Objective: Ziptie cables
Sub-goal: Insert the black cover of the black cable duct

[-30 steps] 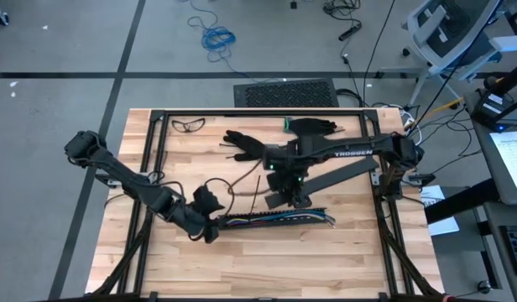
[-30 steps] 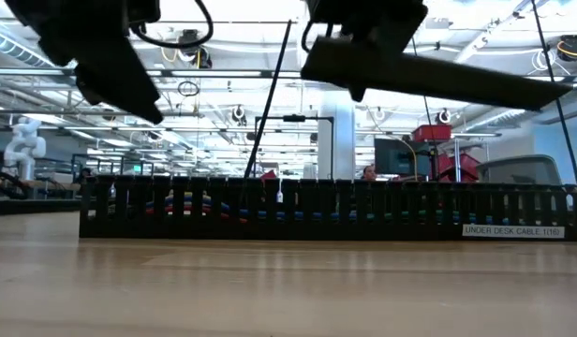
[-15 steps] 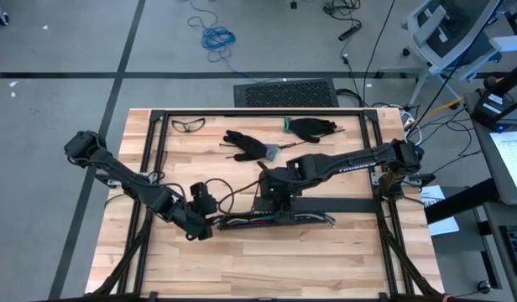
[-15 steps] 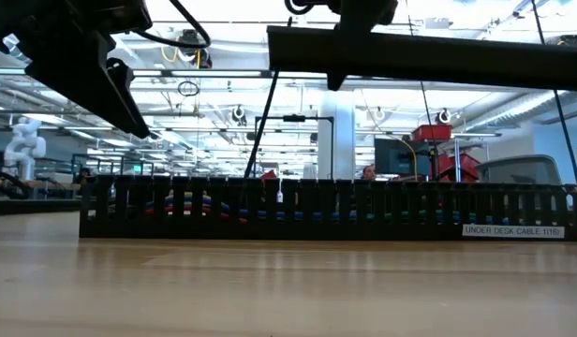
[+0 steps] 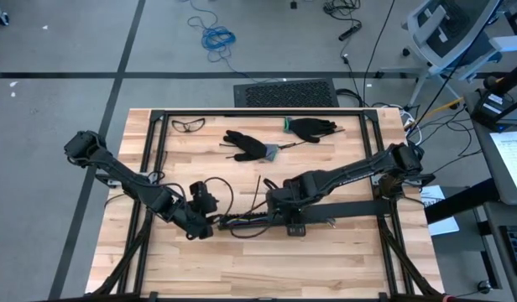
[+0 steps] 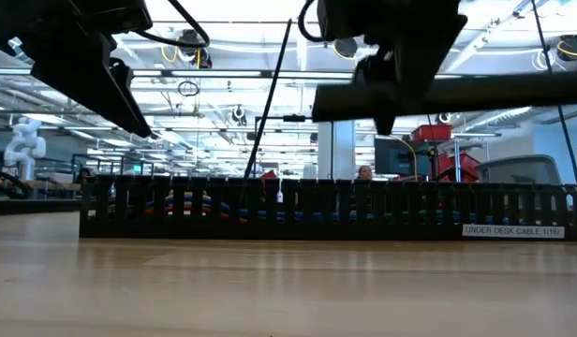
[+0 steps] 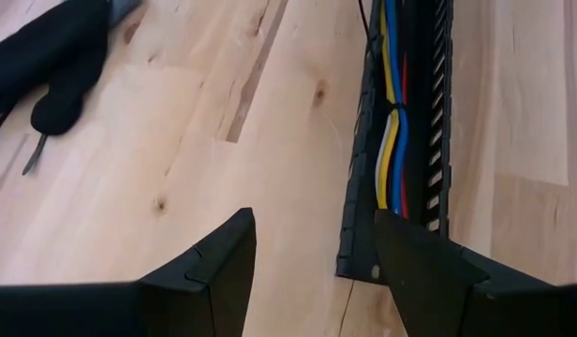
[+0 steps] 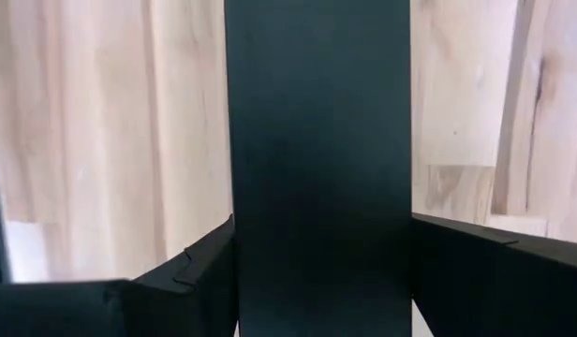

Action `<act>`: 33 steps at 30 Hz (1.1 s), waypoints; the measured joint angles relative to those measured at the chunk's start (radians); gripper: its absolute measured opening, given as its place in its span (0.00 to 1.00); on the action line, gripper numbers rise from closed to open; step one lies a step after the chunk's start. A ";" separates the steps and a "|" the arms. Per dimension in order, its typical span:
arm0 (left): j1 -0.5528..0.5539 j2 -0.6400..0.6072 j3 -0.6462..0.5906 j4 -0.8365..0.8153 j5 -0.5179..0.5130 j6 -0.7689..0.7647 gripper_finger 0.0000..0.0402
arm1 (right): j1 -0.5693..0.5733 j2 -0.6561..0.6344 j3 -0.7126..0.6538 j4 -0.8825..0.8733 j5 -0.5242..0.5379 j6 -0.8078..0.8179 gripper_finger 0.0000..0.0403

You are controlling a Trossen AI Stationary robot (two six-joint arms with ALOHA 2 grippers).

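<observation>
The cables, yellow, blue and red wires, lie inside a long black slotted tray on the wooden table; in the low view the cables show through the slots. My left gripper stands open above the tray's left end, clear of it in the low view. My right gripper is over the tray's middle, shut on a long flat black cover strip. My right gripper pinches the black strip between its two fingers, one on each long edge, near the strip's left end. The fingers come from above, pointing down, and lie across the strip. The strip hangs about level, clear above the tray.
Two black gloves and safety glasses lie toward the far edge. A thin black stick stands up at the tray, and looping black cords hang from my grippers. A black frame borders the table.
My right gripper has come down and toward the table's near edge with the black strip. The strip has turned from slanting toward the far right to lying nearly along the tray, just above it. My left gripper has rolled a little in place.
</observation>
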 joint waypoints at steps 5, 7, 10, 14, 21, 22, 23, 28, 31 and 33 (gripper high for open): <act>0.000 0.000 0.000 0.001 -0.007 -0.011 0.53 | 0.001 0.000 -0.077 0.078 0.008 0.027 0.58; 0.000 0.000 0.000 0.001 -0.008 -0.014 0.53 | 0.001 0.000 -0.108 0.108 0.009 0.044 0.58; 0.000 0.000 0.000 0.001 -0.010 -0.054 0.53 | 0.001 0.000 -0.140 0.171 0.034 0.063 0.58; 0.001 0.000 0.000 0.001 -0.013 -0.080 0.53 | 0.001 0.000 -0.150 0.191 0.079 0.060 0.58; 0.001 0.000 0.000 0.001 -0.031 -0.089 0.53 | 0.001 0.006 -0.150 0.211 0.103 0.019 0.58; 0.001 0.000 0.000 0.001 -0.031 -0.090 0.53 | 0.001 0.008 -0.150 0.211 0.105 0.013 0.58; 0.001 0.000 0.000 0.001 -0.031 -0.090 0.53 | 0.001 0.012 -0.150 0.219 0.109 0.005 0.58; 0.003 0.000 0.000 0.002 -0.032 -0.090 0.53 | 0.001 0.034 -0.150 0.272 0.119 -0.005 0.58; 0.005 0.000 0.000 0.003 -0.033 -0.091 0.53 | 0.001 0.055 -0.150 0.263 0.115 -0.006 0.58; 0.006 0.000 0.000 0.002 -0.034 -0.091 0.53 | 0.001 0.066 -0.150 0.264 0.099 -0.014 0.58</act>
